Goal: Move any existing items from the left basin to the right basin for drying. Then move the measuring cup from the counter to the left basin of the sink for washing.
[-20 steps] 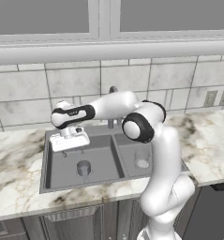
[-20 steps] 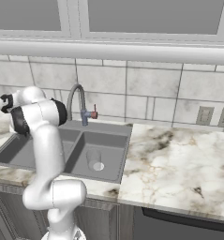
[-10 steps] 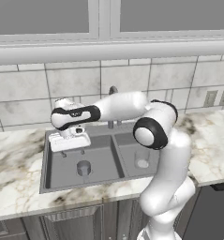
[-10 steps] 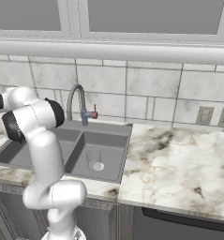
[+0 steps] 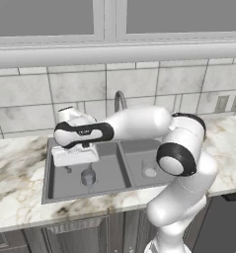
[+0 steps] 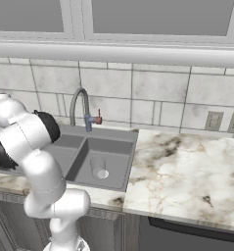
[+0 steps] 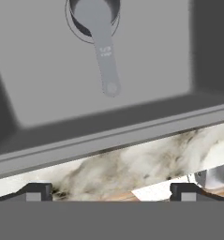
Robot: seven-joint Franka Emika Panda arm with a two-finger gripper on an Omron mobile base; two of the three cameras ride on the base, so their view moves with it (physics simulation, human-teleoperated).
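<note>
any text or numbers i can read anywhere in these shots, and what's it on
"1/3" over a smaller word, probably "cup" but too blurred to be sure: on the handle of the measuring cup, which lies in the left basin of the sink in the hand view.
Nothing else carries readable text: the tap, the wall tiles, the wall outlets and the counter show no words, labels or numbers.

The measuring cup sits in the left basin; the glass stands in the right basin.
</note>
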